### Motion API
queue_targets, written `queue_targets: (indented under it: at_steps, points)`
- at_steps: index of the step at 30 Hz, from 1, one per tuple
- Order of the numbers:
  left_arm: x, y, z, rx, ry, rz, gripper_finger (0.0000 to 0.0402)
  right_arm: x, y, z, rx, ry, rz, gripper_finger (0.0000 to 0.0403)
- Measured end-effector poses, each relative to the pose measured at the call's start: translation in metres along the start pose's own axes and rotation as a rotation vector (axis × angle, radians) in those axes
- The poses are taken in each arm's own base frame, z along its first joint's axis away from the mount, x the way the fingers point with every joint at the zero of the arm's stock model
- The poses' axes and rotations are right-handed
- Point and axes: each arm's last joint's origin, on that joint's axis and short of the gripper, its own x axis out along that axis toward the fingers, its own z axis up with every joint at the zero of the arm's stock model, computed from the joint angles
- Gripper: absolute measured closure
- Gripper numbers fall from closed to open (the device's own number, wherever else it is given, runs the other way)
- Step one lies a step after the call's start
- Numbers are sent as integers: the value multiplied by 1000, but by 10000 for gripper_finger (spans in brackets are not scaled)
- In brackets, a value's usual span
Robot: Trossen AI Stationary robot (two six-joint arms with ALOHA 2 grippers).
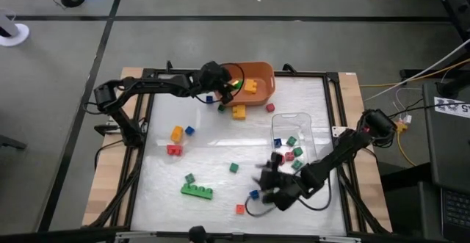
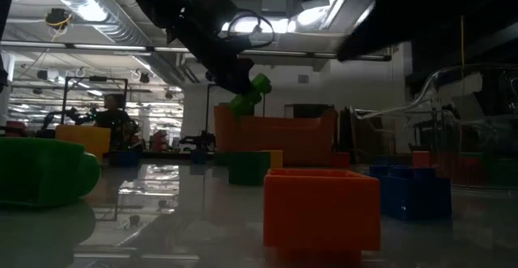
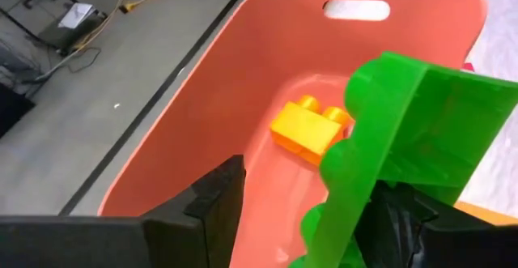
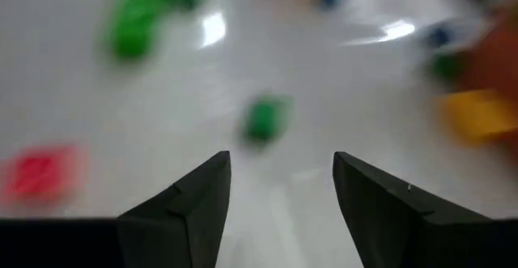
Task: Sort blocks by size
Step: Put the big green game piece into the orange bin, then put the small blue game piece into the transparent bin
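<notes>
Here the left gripper point(image 3: 324, 219) grasps a green studded brick point(image 3: 405, 138) directly over the orange bin point(image 3: 243, 98), a yellow brick point(image 3: 310, 128) lying below it; the right gripper point(image 4: 279, 195), fingers spread and empty, faces a small green cube point(image 4: 265, 117) on the counter point(image 4: 162, 122).

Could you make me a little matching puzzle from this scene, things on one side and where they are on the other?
Things:
1. green studded plastic brick
2. yellow-orange studded plastic brick
3. long green studded plastic brick
4. small red plastic cube

Places:
A. lying inside the orange plastic bin
B. on the table near its front edge
C. in the clear plastic tray
D. held by the left gripper

Pairs: 1-D, 2-A, 3-B, 4-C
</notes>
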Motion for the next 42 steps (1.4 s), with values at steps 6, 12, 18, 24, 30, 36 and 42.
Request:
queue_targets:
  at_steps: [6,12,18,24,30,36,42]
  points:
    - [0,-1,0,2,-2,-3,213,21,-56,34,-2,-70,-255,183]
    - [-1,-1,1,-8,-7,-2,213,61,-129,65,0,-68,-314,183]
    - [-1,-1,1,-12,-7,-2,214,89,-191,75,79,-76,-278,183]
    - [-11,-4,8,-8,-36,-15,214,94,-195,73,76,-56,-51,183]
    - [-46,-16,23,36,-104,-61,214,83,-160,73,18,-59,163,183]
    - [-87,-35,24,41,-57,-155,214,66,-121,61,-14,26,288,183]
    - [-110,-65,9,86,96,-260,214,37,-72,45,-71,141,573,183]
